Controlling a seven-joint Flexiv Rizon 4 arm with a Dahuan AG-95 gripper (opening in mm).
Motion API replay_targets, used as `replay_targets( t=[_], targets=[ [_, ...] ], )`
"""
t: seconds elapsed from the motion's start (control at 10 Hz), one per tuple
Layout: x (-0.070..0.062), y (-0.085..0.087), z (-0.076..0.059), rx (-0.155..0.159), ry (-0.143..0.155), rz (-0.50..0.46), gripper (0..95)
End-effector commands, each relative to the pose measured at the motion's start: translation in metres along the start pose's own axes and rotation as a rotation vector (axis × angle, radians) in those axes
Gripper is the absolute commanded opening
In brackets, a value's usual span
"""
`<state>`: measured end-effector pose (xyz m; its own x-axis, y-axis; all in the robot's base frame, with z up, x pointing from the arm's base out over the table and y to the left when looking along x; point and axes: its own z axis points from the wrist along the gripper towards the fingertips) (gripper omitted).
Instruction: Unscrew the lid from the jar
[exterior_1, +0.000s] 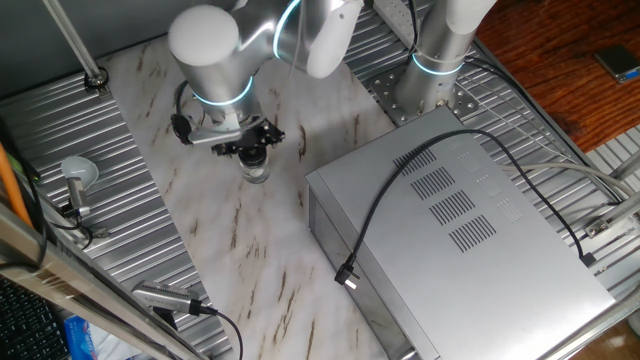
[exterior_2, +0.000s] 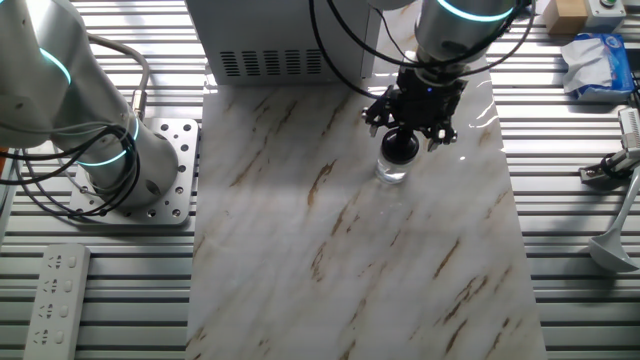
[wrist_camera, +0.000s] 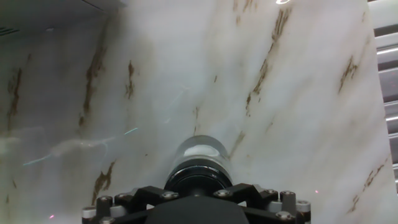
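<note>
The tiny clear jar (exterior_1: 257, 173) stands upright on the marble board (exterior_1: 230, 250), left of the big metal box. Its dark lid (exterior_1: 254, 156) sits on top. My gripper (exterior_1: 251, 147) comes straight down on it, and its black fingers are spread wide, not shut on it. From the other side, the jar (exterior_2: 391, 169) shows below the black lid (exterior_2: 400, 148), under the gripper (exterior_2: 408, 128). In the hand view the lid (wrist_camera: 198, 175) fills the space just ahead of the gripper (wrist_camera: 198, 198), and the jar's glass (wrist_camera: 200, 149) pokes out beyond it. The fingers are not gripping the lid.
A large grey metal box (exterior_1: 460, 220) with a black cable (exterior_1: 400, 200) lies right of the jar. A second arm's base (exterior_2: 130, 160) stands on the slatted table. A ladle lies at the left edge. A white power strip (exterior_2: 55, 300) lies near one corner.
</note>
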<state>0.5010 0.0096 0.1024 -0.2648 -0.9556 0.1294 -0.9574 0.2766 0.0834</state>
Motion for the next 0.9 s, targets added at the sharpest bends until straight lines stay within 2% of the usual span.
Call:
replay_targets(
  t=[0.1,0.3,0.6,0.9],
  targets=[
    [-0.0010,0.0000,-0.0021,-0.016,-0.022,0.023,95.0],
    [-0.0006,-0.0002,-0.0041,-0.024,-0.033,0.040,95.0],
    [-0.0003,-0.0002,-0.0054,-0.054,-0.072,0.110,95.0],
    [-0.0003,-0.0002,-0.0054,-0.066,-0.081,0.186,95.0]
  ],
)
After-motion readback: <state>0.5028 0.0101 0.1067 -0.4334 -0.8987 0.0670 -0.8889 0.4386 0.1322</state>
